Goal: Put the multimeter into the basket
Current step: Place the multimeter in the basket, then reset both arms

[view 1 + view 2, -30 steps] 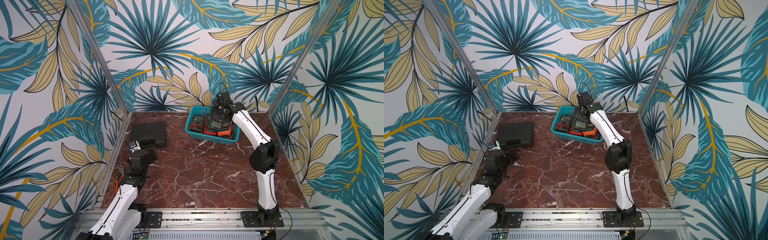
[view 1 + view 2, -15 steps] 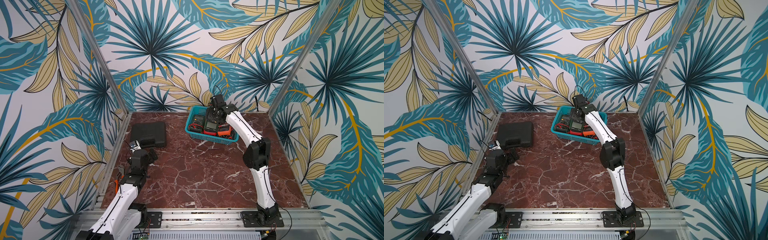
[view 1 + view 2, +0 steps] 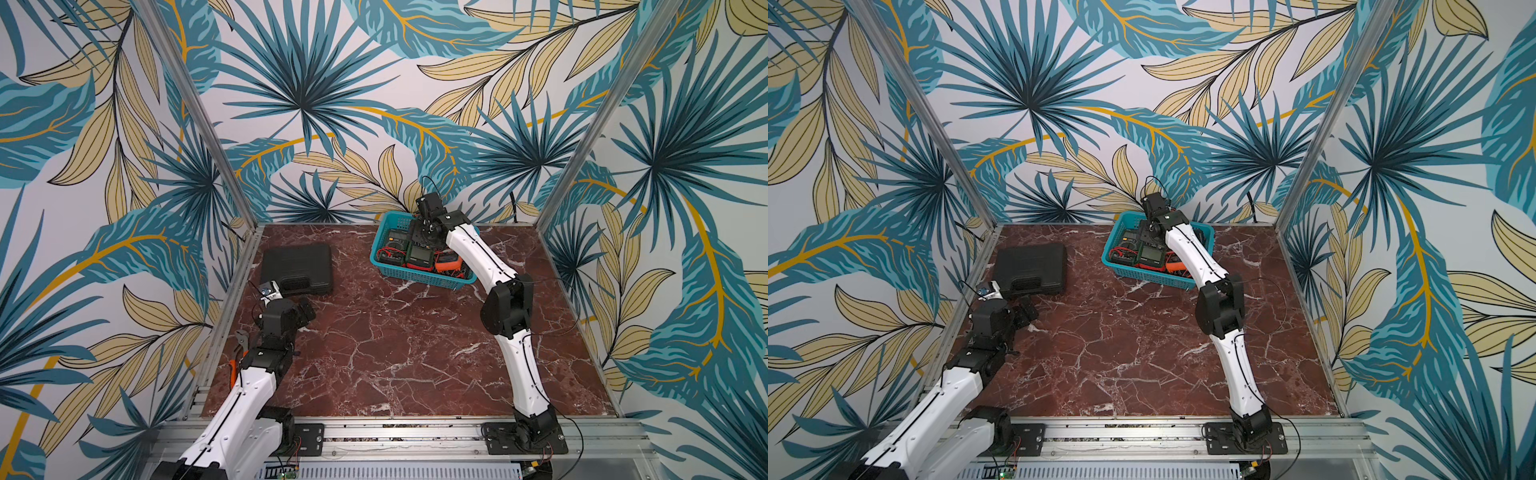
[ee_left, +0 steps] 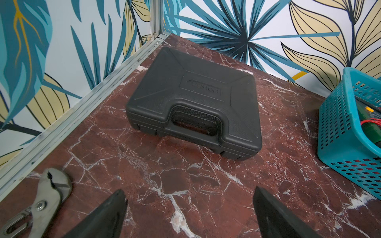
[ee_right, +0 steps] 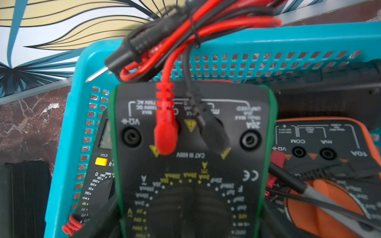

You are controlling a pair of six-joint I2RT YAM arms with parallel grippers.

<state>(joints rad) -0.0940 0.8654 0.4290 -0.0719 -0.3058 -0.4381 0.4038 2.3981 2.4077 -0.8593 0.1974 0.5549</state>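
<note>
**Green multimeter held inside the basket by the right arm**

The right end effector [image 3: 422,235] reaches down into the teal basket [image 3: 424,280] at the far side of the bench [image 3: 395,340]. It pinches a green-edged multimeter [image 5: 191,164] by its long sides. In the right wrist view the dark fingers [image 5: 112,223] show only as blurred shapes against the casing.

The meter sits directly under the end effector, inside the basket walls, with its jack end toward the basket's far wall. A red plug [image 5: 166,136] and a black plug [image 5: 214,136] are seated in its jacks. Their bundled test leads [image 5: 185,37] drape over the far rim, beyond the end effector. To the end effector's right lies an orange multimeter [image 5: 325,154]. To its left a black multimeter [image 5: 97,181] with a yellow HOLD button is partly covered by the green one. Whether the green meter rests on the others or hangs just above them cannot be told.

The left end effector [image 4: 189,206] hovers low over the bench with its fingers spread wide, holding nothing. A black hard-shell case [image 4: 193,103] lies flat just ahead of it. Slip-joint pliers [image 4: 49,191] lie beside it, near the aluminium rail [image 4: 82,103]. The basket is ahead and to its right, well apart.
</note>
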